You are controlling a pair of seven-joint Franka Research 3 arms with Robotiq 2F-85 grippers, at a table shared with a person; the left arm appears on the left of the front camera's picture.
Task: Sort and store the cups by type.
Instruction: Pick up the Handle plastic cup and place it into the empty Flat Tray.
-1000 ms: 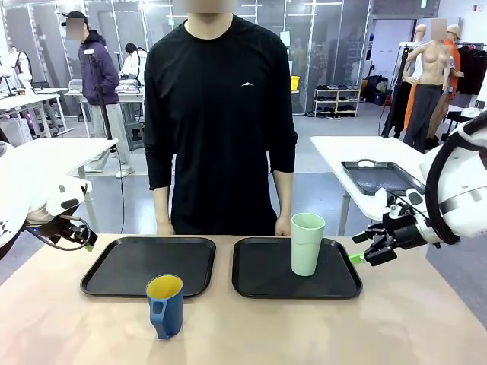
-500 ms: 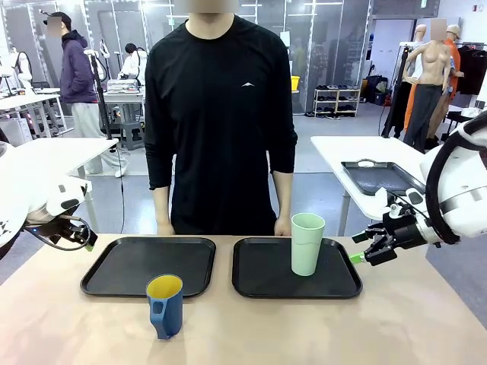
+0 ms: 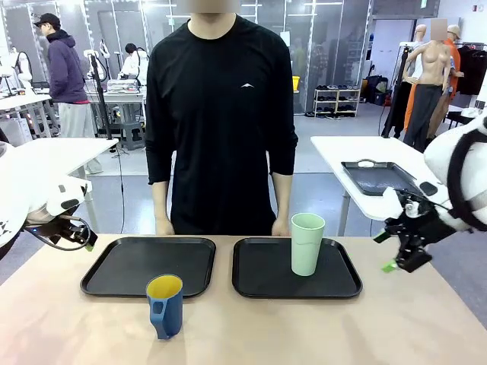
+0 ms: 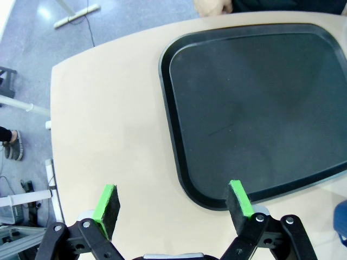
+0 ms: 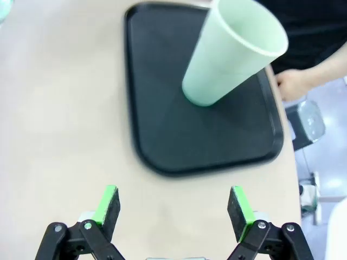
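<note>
The left gripper [image 4: 173, 201] hangs wide and empty near the table [image 3: 251, 334]'s left edge, beside the left tray [image 3: 125, 262]. The right gripper [image 5: 173, 203], equally spread and empty, hovers off the right tray [image 3: 262, 274]'s right edge. The mint tumbler [image 3: 307, 243] stands upright near that tray's middle. The blue mug [image 3: 165, 304] stands on the table just before the left tray's near edge.

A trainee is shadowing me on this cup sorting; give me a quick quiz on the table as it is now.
1. True or false: the green cup stands upright on the right tray.
2. The blue mug is: A on the table, just outside the left tray; B inside that tray; C held by an arm.
3. How do the left gripper and right gripper stand, and what do they hold?
Key: 1 true; 2 A; 3 both open, holding nothing.
</note>
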